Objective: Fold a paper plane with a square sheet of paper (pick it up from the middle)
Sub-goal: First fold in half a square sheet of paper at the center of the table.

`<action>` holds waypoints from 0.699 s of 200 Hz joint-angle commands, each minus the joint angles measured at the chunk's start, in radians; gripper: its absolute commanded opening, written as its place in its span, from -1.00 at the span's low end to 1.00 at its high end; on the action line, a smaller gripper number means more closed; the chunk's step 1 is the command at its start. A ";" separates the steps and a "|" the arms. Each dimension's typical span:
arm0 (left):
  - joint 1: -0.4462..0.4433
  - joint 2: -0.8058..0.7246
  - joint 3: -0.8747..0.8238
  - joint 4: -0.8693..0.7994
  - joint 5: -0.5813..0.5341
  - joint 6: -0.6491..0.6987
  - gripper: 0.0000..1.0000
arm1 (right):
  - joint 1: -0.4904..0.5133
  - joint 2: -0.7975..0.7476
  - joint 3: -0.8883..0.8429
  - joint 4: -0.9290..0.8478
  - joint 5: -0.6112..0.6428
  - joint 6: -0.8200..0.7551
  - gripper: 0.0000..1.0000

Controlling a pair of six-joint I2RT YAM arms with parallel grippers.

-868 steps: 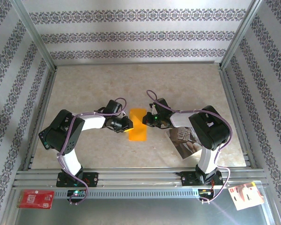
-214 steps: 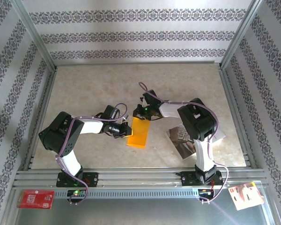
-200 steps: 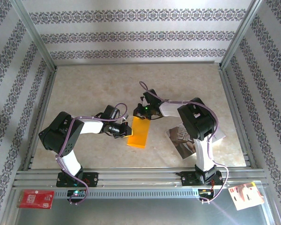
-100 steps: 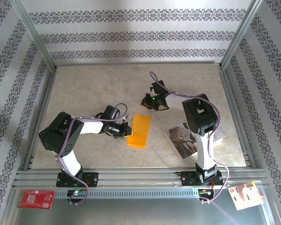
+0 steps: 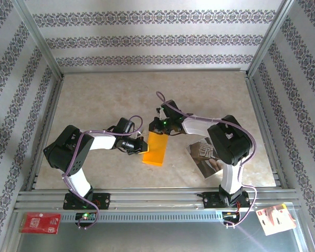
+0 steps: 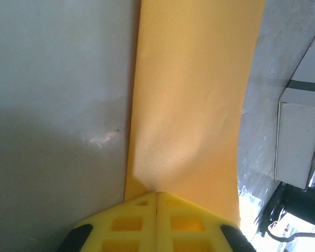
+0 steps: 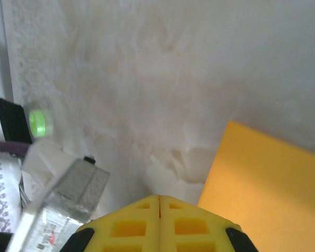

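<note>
- One orange paper (image 5: 156, 148), an oblong, lies mid-tabletop (image 5: 94, 94), toward the near edge.
- Two tools: left tool (image 6: 156, 194) closed, pinching the paper's left edge; right tool (image 7: 158, 198) closed, empty, beside its far corner.

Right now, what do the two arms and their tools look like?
The left arm and right arm have white links, black joints and purple cables. The left tool and right tool have yellow fingers with square cut-outs.
</note>
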 commanded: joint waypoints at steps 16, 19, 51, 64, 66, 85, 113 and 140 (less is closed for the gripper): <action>-0.005 0.041 -0.042 -0.200 -0.133 0.002 -1.00 | 0.013 0.082 -0.012 0.054 -0.012 0.027 -1.00; -0.005 0.039 -0.040 -0.199 -0.132 0.002 -1.00 | 0.012 0.086 -0.014 0.054 -0.011 0.026 -1.00; -0.005 0.002 -0.034 -0.195 -0.103 -0.016 -1.00 | -0.001 0.110 -0.044 0.030 0.016 -0.004 -1.00; -0.005 -0.011 -0.042 -0.195 -0.092 -0.024 -0.99 | -0.006 0.117 -0.056 0.021 0.026 -0.013 -1.00; -0.005 -0.013 -0.043 -0.195 -0.091 -0.024 -1.00 | -0.005 0.117 -0.058 0.018 0.029 -0.014 -1.00; -0.008 -0.028 -0.063 -0.190 -0.072 -0.039 -0.98 | -0.014 0.123 -0.074 -0.002 0.054 -0.028 -1.00; -0.016 -0.059 -0.100 -0.185 -0.043 -0.058 -0.94 | -0.021 0.130 -0.081 -0.030 0.079 -0.040 -1.00; -0.017 -0.091 -0.139 -0.168 -0.013 -0.081 -0.92 | -0.020 0.136 -0.079 -0.050 0.096 -0.050 -1.00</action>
